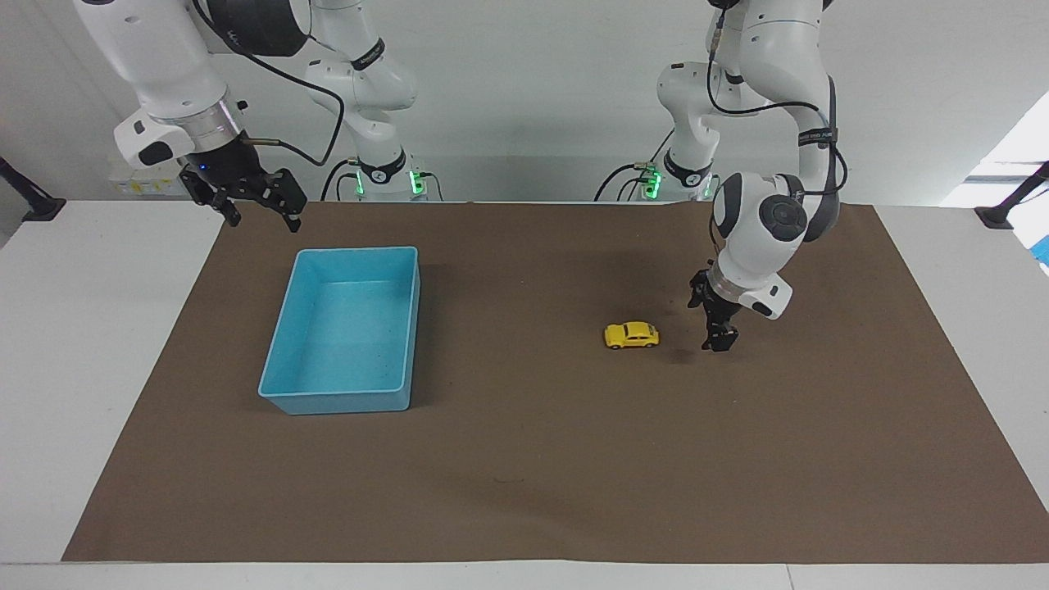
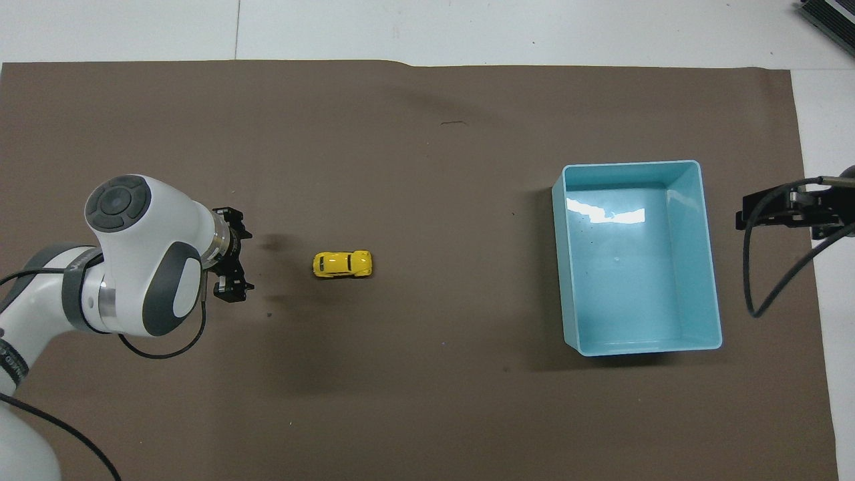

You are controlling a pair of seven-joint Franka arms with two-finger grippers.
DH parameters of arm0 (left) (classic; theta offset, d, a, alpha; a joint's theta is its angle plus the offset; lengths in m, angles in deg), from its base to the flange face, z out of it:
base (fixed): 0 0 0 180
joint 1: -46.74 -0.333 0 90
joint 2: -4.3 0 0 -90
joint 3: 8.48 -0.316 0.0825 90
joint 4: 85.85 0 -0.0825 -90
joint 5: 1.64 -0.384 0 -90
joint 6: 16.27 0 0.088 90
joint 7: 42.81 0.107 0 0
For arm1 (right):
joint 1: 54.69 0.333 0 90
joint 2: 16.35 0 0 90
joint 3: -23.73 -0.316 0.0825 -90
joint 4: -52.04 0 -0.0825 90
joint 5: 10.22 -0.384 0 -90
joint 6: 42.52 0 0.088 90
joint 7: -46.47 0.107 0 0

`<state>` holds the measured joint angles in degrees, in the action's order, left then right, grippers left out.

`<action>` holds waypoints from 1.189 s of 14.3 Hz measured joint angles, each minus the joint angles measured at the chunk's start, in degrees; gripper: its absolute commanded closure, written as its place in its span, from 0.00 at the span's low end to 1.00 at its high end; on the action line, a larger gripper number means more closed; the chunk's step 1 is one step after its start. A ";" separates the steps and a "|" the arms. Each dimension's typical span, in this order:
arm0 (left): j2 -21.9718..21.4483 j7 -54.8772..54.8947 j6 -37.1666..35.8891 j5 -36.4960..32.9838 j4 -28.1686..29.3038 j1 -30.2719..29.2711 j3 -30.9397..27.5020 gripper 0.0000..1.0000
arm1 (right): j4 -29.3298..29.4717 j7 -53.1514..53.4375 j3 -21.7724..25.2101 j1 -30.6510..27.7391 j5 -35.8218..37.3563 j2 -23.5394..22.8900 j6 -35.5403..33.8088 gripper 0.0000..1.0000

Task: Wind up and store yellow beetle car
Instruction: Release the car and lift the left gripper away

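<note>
Blue bin [image 1: 344,332] upright and empty on brown mat [image 1: 533,459], toward right arm's end. Mat spread flat across white surface [image 1: 82,344]. Small dark mark [image 2: 453,123] on mat.

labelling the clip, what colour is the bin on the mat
Light blue. The bin shows best in the overhead view, glossy inside and empty.

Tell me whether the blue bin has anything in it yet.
Empty: the blue bin shows only its bare floor, and the yellow beetle car sits outside on the brown mat.
</note>
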<state>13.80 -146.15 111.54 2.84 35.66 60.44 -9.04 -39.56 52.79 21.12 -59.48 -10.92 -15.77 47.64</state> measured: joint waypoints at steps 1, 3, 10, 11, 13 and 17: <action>0.00 0.00 -0.05 0.00 -0.04 0.00 0.00 0.00 | 0.00 0.00 -0.01 0.00 0.00 0.00 0.00 0.00; 0.03 0.00 -0.08 0.00 -0.04 0.00 0.00 0.00 | 0.00 0.00 -0.04 0.02 0.00 0.00 0.00 0.00; 0.07 0.25 -0.10 0.00 -0.04 0.00 -0.17 0.00 | 0.01 0.00 -0.05 0.03 0.00 0.00 0.00 0.00; 0.07 0.28 -0.10 0.00 -0.04 0.00 -0.21 0.00 | 0.01 0.00 -0.05 0.03 0.00 0.00 0.00 0.00; 0.07 0.34 -0.10 0.00 -0.04 0.00 -0.28 0.00 | 0.01 0.00 -0.05 0.03 0.00 0.00 -0.03 0.00; 0.08 0.35 -0.10 0.00 -0.48 -0.25 -0.39 0.00 | 0.01 0.00 -0.07 0.09 0.00 0.00 -0.82 0.00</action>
<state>13.88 -145.81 111.44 2.84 35.18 60.19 -9.43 -39.55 52.79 21.05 -59.38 -10.92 -15.77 46.81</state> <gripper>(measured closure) 0.000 0.000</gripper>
